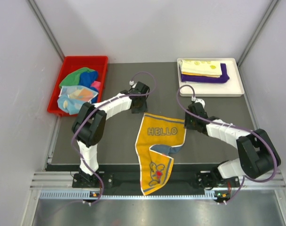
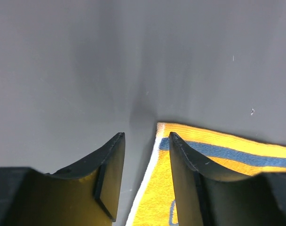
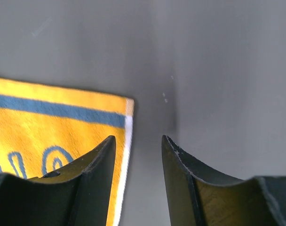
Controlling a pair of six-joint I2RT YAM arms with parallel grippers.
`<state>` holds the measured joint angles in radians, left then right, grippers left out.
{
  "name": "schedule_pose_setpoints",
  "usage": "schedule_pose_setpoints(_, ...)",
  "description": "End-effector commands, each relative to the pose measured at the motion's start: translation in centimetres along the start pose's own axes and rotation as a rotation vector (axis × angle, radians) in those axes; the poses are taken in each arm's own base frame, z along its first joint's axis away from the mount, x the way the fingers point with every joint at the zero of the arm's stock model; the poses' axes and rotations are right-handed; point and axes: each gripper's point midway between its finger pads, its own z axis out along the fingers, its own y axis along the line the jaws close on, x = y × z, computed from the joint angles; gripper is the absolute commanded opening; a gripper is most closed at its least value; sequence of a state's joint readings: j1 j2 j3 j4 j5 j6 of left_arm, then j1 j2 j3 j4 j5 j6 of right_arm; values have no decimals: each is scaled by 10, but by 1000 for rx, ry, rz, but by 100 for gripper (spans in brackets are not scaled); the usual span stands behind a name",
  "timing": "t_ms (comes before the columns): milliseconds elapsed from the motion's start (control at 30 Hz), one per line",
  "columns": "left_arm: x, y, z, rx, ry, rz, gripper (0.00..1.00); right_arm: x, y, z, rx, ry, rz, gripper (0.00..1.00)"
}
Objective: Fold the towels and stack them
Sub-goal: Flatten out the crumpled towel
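A spread towel (image 1: pixel 159 141) lies centrally, overhanging the table (image 1: pixel 115 146) at its near edge, with heaped towels (image 1: pixel 77 92) in a bin (image 1: pixel 86 59) far left and folded towels (image 1: pixel 202 68) on a tray (image 1: pixel 234 87) far right.

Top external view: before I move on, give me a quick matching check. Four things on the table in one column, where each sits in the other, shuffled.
Things:
1. HELLO towel
2. red bin
3. white tray
4. purple towel

Places:
A. far left corner, holding a heap of unfolded towels
B. directly under the folded yellow towel
C. mid-table between the arms, reaching past the near edge
D. far right corner, carrying the folded stack

Pairs: 1-C, 2-A, 3-D, 4-B
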<state>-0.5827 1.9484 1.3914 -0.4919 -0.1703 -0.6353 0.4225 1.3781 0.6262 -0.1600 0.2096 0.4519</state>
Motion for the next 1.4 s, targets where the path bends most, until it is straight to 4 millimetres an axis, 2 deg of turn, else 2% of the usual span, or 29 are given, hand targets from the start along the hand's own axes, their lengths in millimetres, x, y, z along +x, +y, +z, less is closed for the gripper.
schedule_pose_setpoints(0,-28,-10,-21,49,-77,62,48,-39,16,4,-44,-92,17,44)
schedule_pose_setpoints(67,-29,-19,-20,81,-59,92,48,-39,18,8,-42,-82,16,44)
schedule_pose_setpoints(100,-21,-15,-13,63,-20,98,48,-40,17,10,-37,-84,21,44)
schedule_pose_setpoints(233,-13,-16,-2,60,21,117,48,-39,18,18,-26,-71,18,44)
schedule_pose_setpoints(467,4,-11,10,49,75,118,47,-23,16,31,-15,-22,13,40)
schedule_pose_setpoints(633,15,-8,11,61,97,117,47,-19,12,30,-5,-19,12,39)
schedule_pose_setpoints(933,20,-9,10,92,98,129,49,-33,11,14,1,-54,10,42)
schedule_pose_setpoints(1067,16,-9,9,104,88,125,49,-40,12,2,-10,-82,18,43)
schedule_pose_setpoints(1367,11,-10,0,136,73,131,51,-27,12,5,-20,-55,25,44)
